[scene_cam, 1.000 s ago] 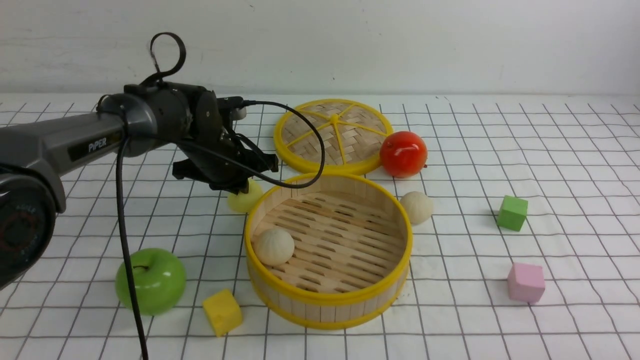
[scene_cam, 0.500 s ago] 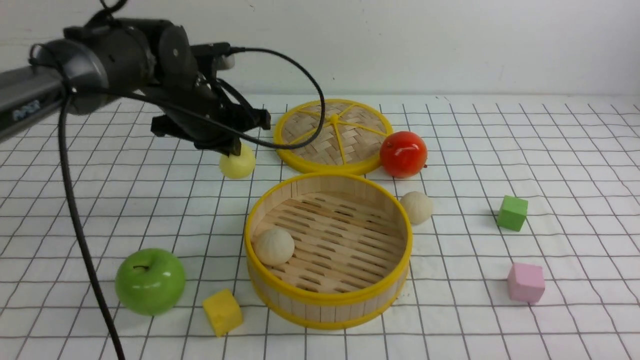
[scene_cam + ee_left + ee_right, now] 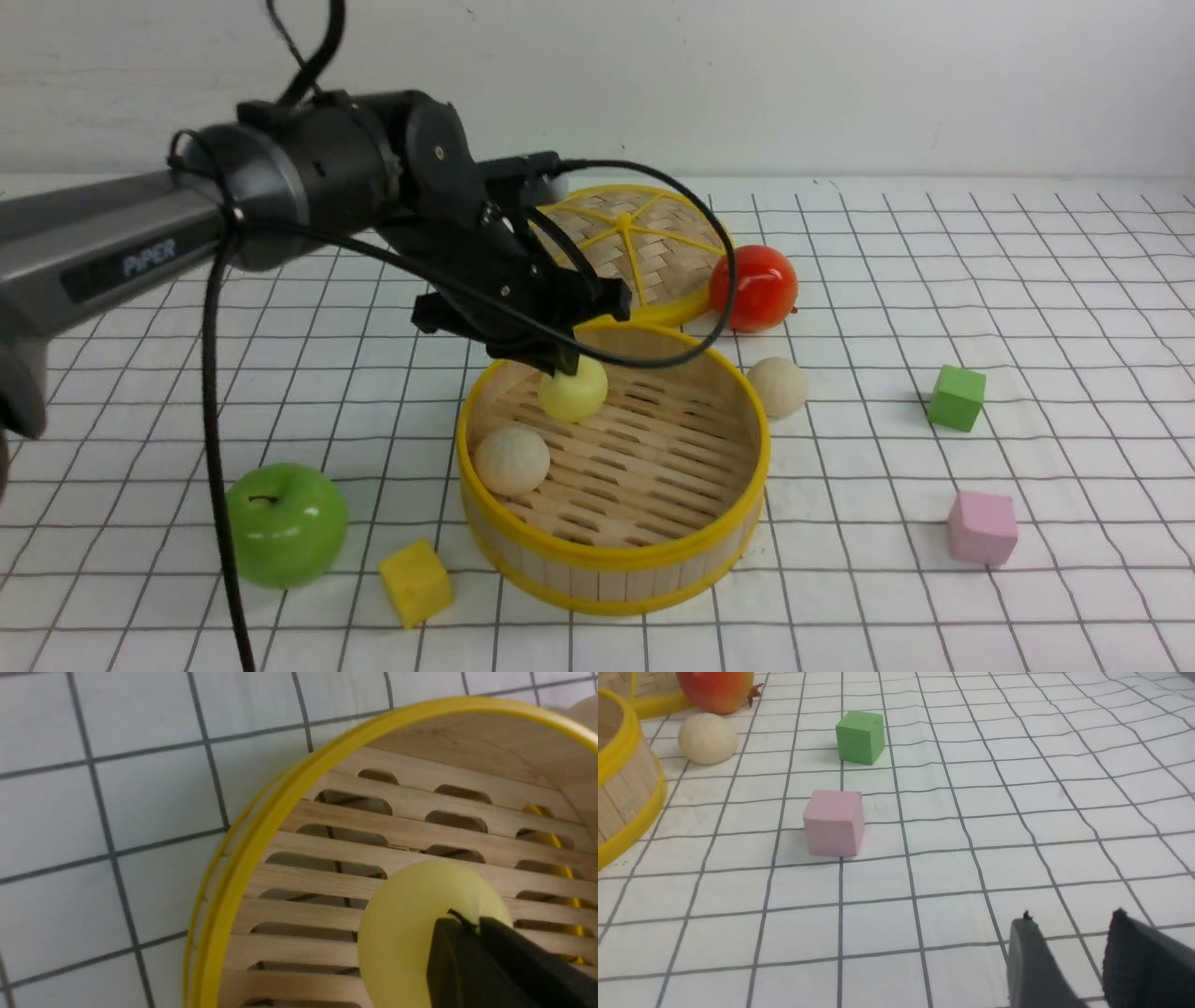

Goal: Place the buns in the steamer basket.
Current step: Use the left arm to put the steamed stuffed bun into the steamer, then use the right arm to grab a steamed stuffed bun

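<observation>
The only writing I can read is "PiPER", in white letters on the grey left arm [image 3: 140, 266]. None of the objects carries a label.

The left gripper [image 3: 558, 359] hangs over the far-left part of the steamer basket [image 3: 611, 560]. Its jaws are pinched almost together on the top of the pale yellow bun [image 3: 572, 394], which sits directly under them, inside the rim. I cannot tell whether the bun touches the slatted floor. In the left wrist view the dark jaws cover part of the bun, and most of the basket is cut off.

One off-white bun [image 3: 511, 459] lies on the basket floor against the left wall. The other off-white bun [image 3: 778, 386] lies on the gridded surface [image 3: 934, 280], just outside the basket's far-right rim.

The right gripper [image 3: 1071, 914] shows only in its own wrist view. Its jaws stand apart with nothing between them, low over the surface, well apart from the buns.

The left arm hides part of the woven lid [image 3: 653, 243]. A red fruit [image 3: 753, 287] sits by the lid, and a green apple [image 3: 285, 525] and a yellow cube [image 3: 414, 582] sit near left. A green cube [image 3: 957, 398] and a pink cube [image 3: 981, 527] sit right.
</observation>
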